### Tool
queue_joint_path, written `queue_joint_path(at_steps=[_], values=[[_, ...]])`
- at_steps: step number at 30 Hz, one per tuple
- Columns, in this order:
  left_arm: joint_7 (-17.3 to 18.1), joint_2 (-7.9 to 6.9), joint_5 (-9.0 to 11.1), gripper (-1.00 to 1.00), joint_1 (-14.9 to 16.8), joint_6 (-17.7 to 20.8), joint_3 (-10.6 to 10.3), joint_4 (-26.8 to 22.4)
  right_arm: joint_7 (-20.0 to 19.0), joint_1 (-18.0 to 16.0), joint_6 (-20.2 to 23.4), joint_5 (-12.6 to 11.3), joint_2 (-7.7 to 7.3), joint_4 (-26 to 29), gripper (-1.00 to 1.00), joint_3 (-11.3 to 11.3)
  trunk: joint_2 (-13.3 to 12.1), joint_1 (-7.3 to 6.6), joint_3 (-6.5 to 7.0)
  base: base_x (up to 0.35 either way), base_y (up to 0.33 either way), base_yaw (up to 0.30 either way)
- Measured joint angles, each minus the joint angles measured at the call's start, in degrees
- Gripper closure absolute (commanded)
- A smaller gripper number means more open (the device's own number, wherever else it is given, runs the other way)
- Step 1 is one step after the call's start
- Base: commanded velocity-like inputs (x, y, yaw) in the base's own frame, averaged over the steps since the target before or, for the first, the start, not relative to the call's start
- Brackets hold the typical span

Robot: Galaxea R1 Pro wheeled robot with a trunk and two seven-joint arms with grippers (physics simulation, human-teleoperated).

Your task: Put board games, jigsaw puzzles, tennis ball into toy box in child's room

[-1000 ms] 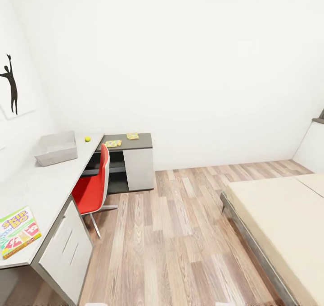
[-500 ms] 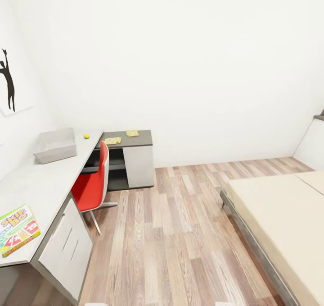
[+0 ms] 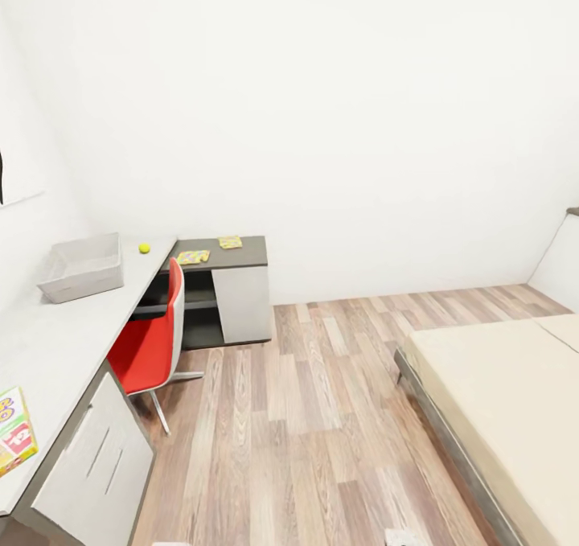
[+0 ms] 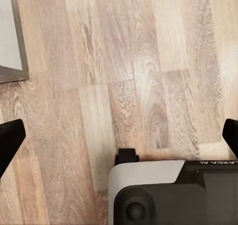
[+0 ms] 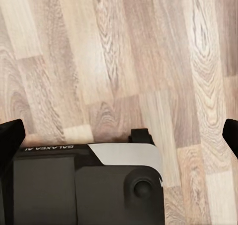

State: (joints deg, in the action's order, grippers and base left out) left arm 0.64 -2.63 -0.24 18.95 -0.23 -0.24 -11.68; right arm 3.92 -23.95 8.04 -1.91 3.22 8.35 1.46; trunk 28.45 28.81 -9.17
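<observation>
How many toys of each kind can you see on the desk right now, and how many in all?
Board games: 1, the Skip-Bo box, cut off by the picture's edge.
Jigsaw puzzles: 2, one nearer the chair, one by the wall, both on the dark desk section.
Tennis balls: 1, the tennis ball beside the toy box.
Total: 4 toys on the desk; none inside the toy box as far as can be seen.
</observation>
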Motion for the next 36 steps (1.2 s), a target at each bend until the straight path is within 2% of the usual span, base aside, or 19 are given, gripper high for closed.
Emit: queue_joint_path(at_steps=[10, 27, 36], values=[[0.0, -0.02, 0.0, -1.0, 0.0, 0.0, 0.0, 0.0, -0.1, 0.0, 0.2, -0.2, 0.21, 0.1, -1.0, 0.0, 0.0, 0.0, 0.0, 0.285, -0.001, -0.051], [0.0, 0.01, 0.0, -1.0, 0.0, 0.0, 0.0, 0.0, -0.1, 0.0, 0.4, -0.2, 0.25, 0.1, -1.0, 0.0, 0.0, 0.0, 0.0, 0.286, 0.0, -0.272], [0.0, 0.01, 0.0, -1.0, 0.0, 0.1, 0.0, 0.0, -0.2, 0.0, 0.3, -0.2, 0.26, 0.1, -1.0, 0.0, 0.0, 0.0, 0.0, 0.269, 0.087, -0.279]])
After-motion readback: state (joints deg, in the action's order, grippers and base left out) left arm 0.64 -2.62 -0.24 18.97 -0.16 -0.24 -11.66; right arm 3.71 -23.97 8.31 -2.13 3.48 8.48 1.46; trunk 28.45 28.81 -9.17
